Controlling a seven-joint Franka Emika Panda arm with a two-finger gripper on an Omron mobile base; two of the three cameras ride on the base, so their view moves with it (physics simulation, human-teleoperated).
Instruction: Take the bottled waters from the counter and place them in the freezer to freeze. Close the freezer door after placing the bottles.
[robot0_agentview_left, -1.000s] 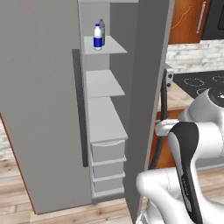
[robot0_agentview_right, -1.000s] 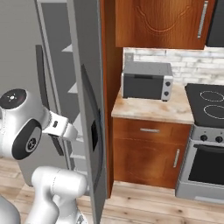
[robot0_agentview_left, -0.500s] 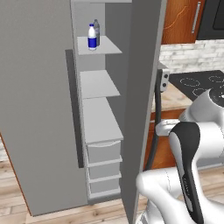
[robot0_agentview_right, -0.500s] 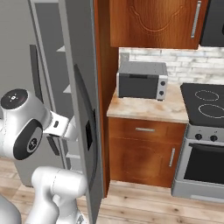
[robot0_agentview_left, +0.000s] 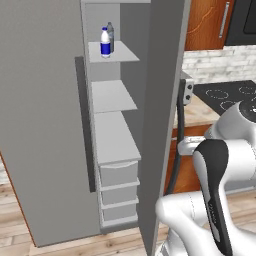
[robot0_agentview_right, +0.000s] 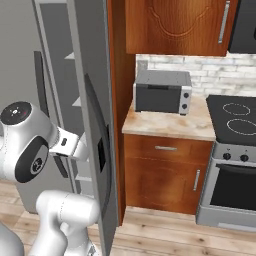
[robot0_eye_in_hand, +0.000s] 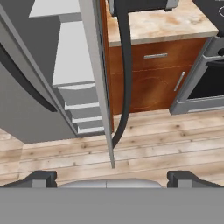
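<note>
Two bottled waters stand on the top shelf of the open freezer (robot0_agentview_left: 115, 150): a white one with a blue label (robot0_agentview_left: 105, 43) and a grey one (robot0_agentview_left: 110, 35) just behind it. The freezer door (robot0_agentview_left: 165, 100) stands swung out, nearly edge-on to me, with its long dark handle (robot0_eye_in_hand: 127, 65) on the side facing the counter (robot0_agentview_right: 165, 125). In the hand view my gripper (robot0_eye_in_hand: 111, 178) looks down along the door's edge (robot0_eye_in_hand: 97, 65), and it is open wide with nothing between its fingertips (robot0_eye_in_hand: 43, 177). My wrist (robot0_agentview_right: 70, 144) is in front of the door's edge.
A grey toaster oven (robot0_agentview_right: 162, 92) sits on the counter, with the black stovetop (robot0_agentview_right: 232, 115) and oven (robot0_agentview_right: 235, 185) to its right. The fridge's other grey door (robot0_agentview_left: 40, 125) with its handle (robot0_agentview_left: 85, 125) flanks the shelves. Wooden floor (robot0_eye_in_hand: 153, 148) lies below.
Both base views have slid slightly sideways, so the camera has moved. The bottles stay on the top shelf and the gripper stays open.
</note>
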